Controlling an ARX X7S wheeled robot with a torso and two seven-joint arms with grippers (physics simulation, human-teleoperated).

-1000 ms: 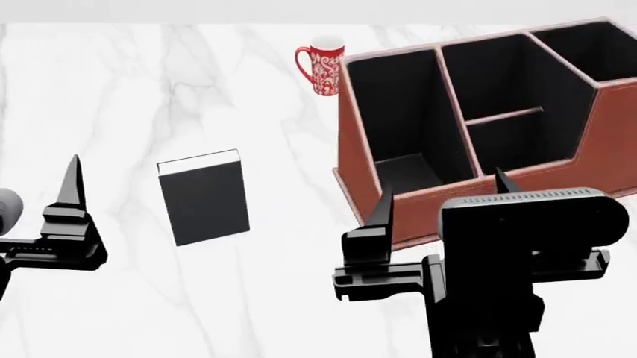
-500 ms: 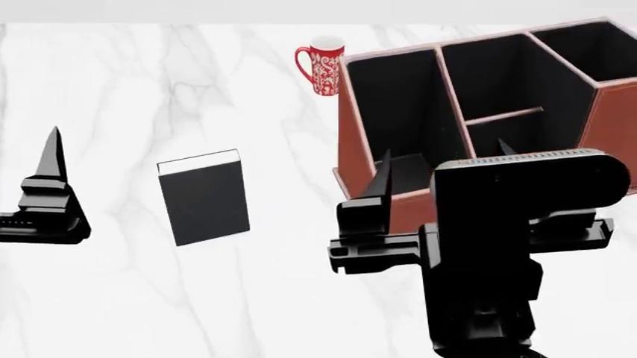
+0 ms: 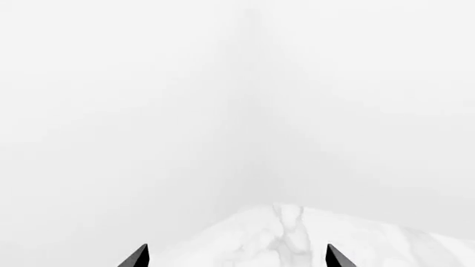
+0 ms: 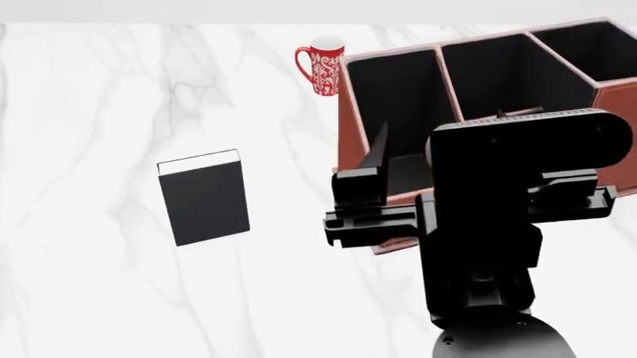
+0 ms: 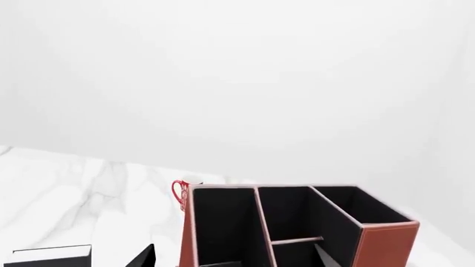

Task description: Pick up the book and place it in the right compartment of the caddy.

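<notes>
The black book (image 4: pixel 204 198) with white page edges stands upright on the marble table, left of centre in the head view. Its corner also shows in the right wrist view (image 5: pixel 48 256). The reddish-brown caddy (image 4: pixel 615 119) with black-lined compartments stands at the right and shows in the right wrist view (image 5: pixel 386 245) too. My right gripper (image 5: pixel 231 258) is open and empty, raised in front of the caddy's near side; one finger (image 4: pixel 377 160) shows in the head view. My left gripper (image 3: pixel 236 258) is open and empty, out of the head view.
A red patterned mug (image 4: pixel 321 67) stands at the back, just left of the caddy, and shows in the right wrist view (image 5: pixel 182 192). The white marble table (image 4: pixel 100 112) spreads around the book. The left wrist view shows only a table corner (image 3: pixel 290 239) and white background.
My left gripper has moved left out of the head view. My right arm has risen and moved forward, now covering the caddy's near compartments. The book, mug and caddy have not moved.
</notes>
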